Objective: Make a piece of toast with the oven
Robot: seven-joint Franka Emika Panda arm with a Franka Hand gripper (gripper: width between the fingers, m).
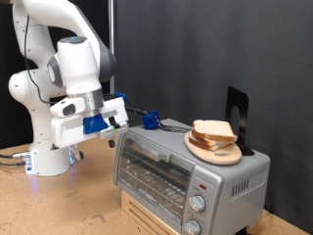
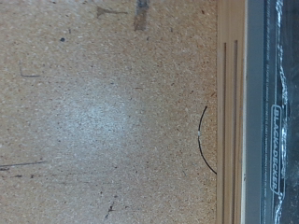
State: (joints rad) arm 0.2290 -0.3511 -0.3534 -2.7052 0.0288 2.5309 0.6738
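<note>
The gripper hovers beside the oven; its fingers stand wide open. Beyond it, the toast lies on a plate atop the oven, probably light, soft and crumbly; grasp gently across the crust edges.

Arm: glossy white rounded casings, dark grey joint bands. Gripper: white body, blue parts. Base glows faint blue.

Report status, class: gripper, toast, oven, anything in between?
Gripper empty, beside oven. Slices of toast on wooden plate atop oven. Oven door shut. Blue object between.
</note>
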